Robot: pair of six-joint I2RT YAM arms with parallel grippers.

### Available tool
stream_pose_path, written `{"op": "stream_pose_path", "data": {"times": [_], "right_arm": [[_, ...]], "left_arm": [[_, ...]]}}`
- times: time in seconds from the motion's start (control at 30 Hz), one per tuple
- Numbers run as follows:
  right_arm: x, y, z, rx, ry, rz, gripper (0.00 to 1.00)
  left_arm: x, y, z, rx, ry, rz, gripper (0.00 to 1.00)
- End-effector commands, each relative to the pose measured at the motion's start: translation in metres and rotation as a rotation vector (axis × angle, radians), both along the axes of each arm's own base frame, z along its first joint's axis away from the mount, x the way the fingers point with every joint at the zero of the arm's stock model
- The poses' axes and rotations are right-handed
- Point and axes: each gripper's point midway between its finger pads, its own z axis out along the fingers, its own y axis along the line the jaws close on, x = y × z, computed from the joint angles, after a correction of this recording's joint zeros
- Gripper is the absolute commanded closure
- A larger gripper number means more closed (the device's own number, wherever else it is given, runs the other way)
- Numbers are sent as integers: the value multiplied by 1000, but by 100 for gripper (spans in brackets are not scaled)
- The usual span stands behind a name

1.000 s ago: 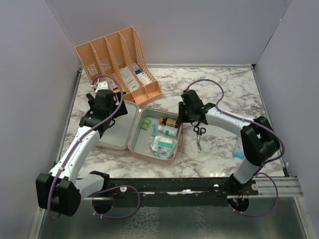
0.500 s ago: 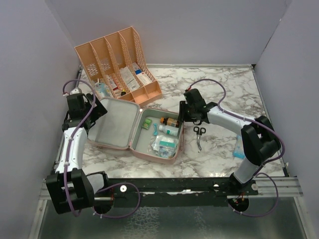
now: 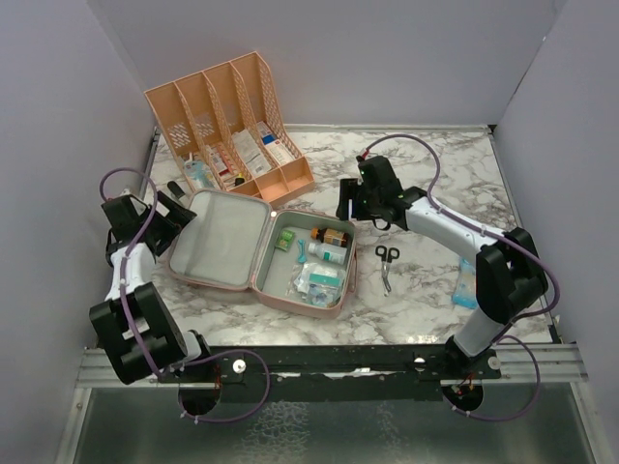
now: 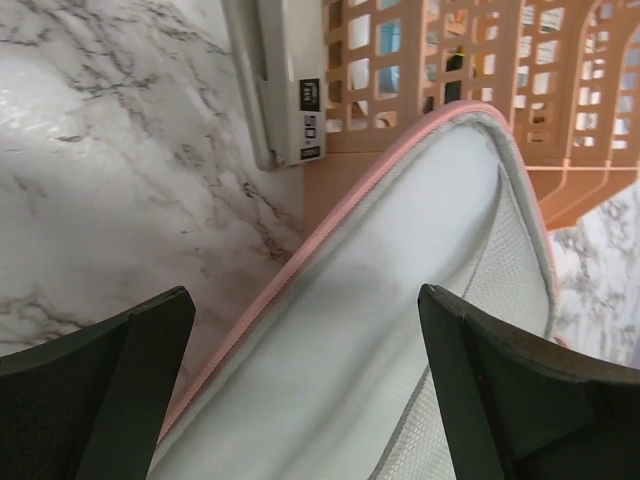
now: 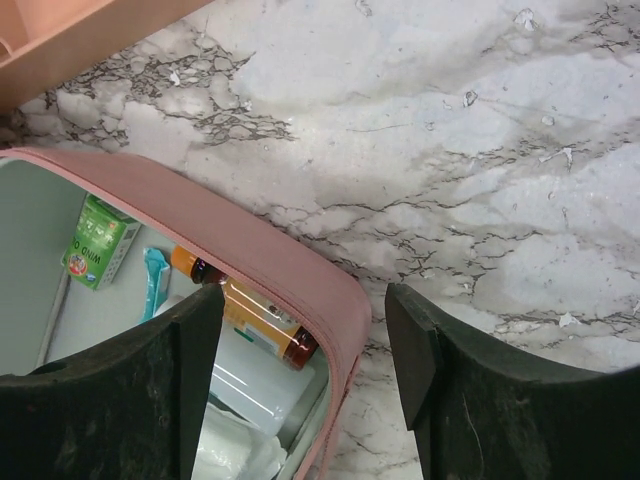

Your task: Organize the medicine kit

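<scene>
Medicine kit (image 3: 290, 295) lies open on the marble surface (image 3: 435, 174), soft pink shell, pale smooth lining, bottles and packets (image 3: 321, 259) in its right half. Both hands are empty: left hand (image 3: 174, 206) spread wide beside the lid (image 3: 224, 237), right hand (image 3: 348, 206) parted above the far corner. Packing looks partway; next, likely, a careful pinch on the case's far corner rim and the lid's edge.
</scene>
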Motion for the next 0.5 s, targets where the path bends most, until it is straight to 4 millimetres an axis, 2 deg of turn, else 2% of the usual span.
{"op": "stream_pose_path", "data": {"times": [0.0, 0.17, 0.33, 0.47], "right_arm": [[5, 3, 20, 19, -55, 28, 33], [6, 3, 31, 32, -81, 31, 33], [7, 2, 32, 32, -84, 23, 34], [7, 5, 32, 40, -76, 21, 35]], "left_arm": [[11, -22, 19, -106, -117, -143, 1], [12, -36, 51, -187, -201, -170, 2], [5, -36, 85, -129, -240, -174, 2], [-3, -50, 104, -174, -278, -219, 4]]}}
